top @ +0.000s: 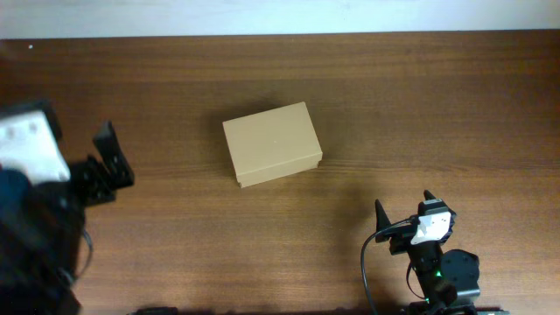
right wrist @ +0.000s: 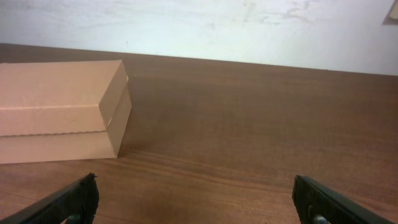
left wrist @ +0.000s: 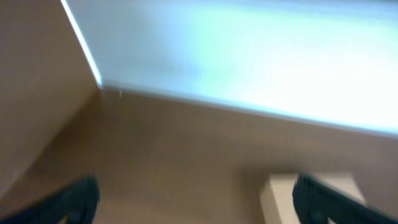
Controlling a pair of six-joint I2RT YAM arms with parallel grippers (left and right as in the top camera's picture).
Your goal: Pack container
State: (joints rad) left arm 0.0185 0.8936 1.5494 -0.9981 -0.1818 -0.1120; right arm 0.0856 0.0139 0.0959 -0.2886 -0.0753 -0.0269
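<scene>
container (top: 272, 143) lid down, on table (top: 420, 105) | left tool (top: 118, 156), right tool (top: 403, 201) spread, empty | you'd best brace the base, then lift the flap squarely

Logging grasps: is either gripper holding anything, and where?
Nothing. The left gripper and right gripper are open and empty; the box lies apart from both.
</scene>
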